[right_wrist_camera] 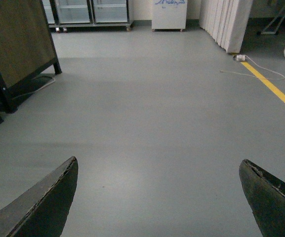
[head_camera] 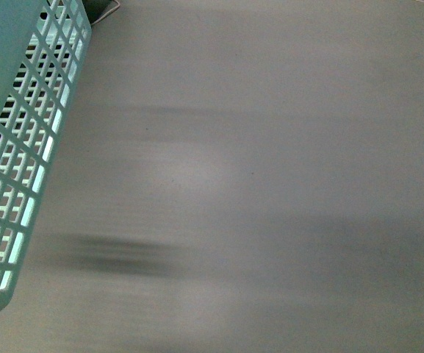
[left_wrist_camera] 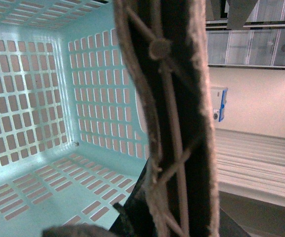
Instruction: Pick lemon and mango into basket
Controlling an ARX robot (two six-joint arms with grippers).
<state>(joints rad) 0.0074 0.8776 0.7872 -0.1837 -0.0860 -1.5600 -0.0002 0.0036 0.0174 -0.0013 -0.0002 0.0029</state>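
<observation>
Basket (head_camera: 4, 73): pale turquoise, slotted lattice walls

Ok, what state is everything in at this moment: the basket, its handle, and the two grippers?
basket: the part of the inside that shows is empty; no lemon or mango in any view.
handle: close in front of the left wrist camera; whether it is gripped cannot be told.
left gripper: only a dark shape beside the handle; open or shut cannot be told.
right gripper: open wide, holding nothing, bare floor beyond it.
</observation>
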